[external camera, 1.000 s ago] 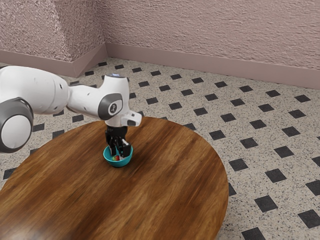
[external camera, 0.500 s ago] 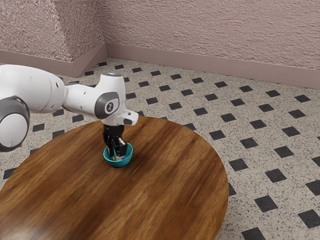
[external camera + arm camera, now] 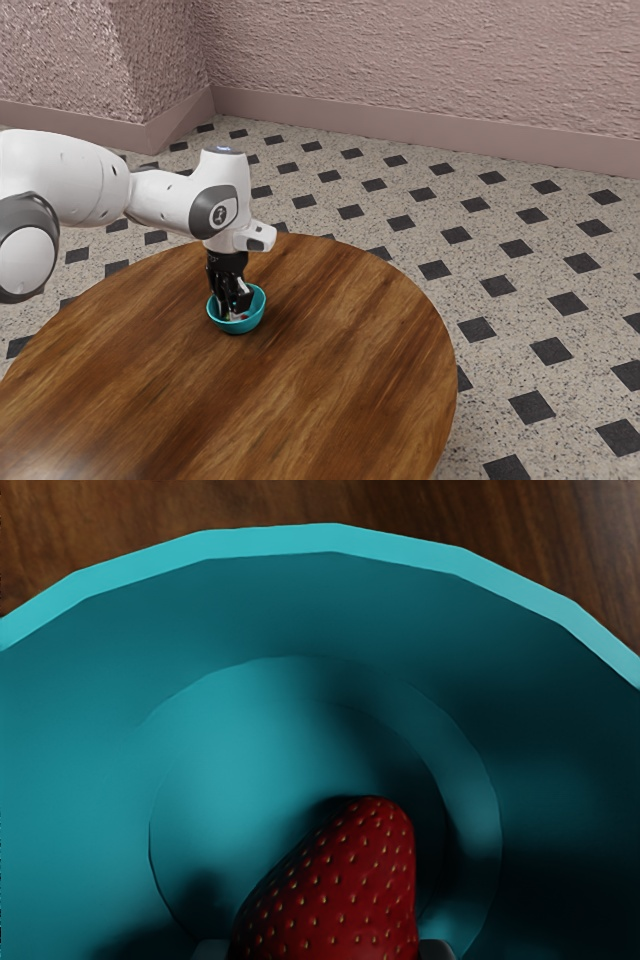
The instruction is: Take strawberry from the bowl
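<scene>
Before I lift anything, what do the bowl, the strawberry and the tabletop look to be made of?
Bowl: smooth plastic or glazed ceramic, going by its even teal colour and soft sheen.
Strawberry: red, seed-dotted skin like real fruit, though a plastic model could look the same.
Tabletop: wood or veneer, by its streaky brown grain; the pale glare suggests varnish.

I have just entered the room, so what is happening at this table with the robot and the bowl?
A robot arm is reaching down into a blue-green bowl on the round wooden table. Its end effector is closed on a red strawberry, one finger on each side. The strawberry is inside the bowl, not taken out yet. Whether it touches the bottom, I cannot tell.
</scene>
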`<state>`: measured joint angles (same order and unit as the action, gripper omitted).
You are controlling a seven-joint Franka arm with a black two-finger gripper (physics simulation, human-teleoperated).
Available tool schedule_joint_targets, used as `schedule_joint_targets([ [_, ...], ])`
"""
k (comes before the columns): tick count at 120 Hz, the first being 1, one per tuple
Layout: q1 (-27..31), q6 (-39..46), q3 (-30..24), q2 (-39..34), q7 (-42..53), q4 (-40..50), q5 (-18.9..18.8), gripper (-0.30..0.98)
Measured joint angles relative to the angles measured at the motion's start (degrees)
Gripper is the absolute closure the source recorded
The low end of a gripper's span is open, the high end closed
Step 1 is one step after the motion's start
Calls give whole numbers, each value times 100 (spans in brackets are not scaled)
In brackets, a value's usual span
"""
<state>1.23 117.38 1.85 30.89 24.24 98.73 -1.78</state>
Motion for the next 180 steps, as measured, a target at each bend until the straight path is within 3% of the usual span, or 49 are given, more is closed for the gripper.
schedule_joint_targets([
  [54,2,393,-1,-21,-14,7,-25,58],
  [80,-119,451,1,-803,-42,487,-35,60],
  [104,-592,448,-14,-1501,-85,718,-35,61],
  [130,-1162,644,-162,-912,-144,273,67,62],
  [176,-1230,1155,-228,-333,-250,212,101,63],
  [180,-1244,1173,-228,-325,-252,212,108,57],
])
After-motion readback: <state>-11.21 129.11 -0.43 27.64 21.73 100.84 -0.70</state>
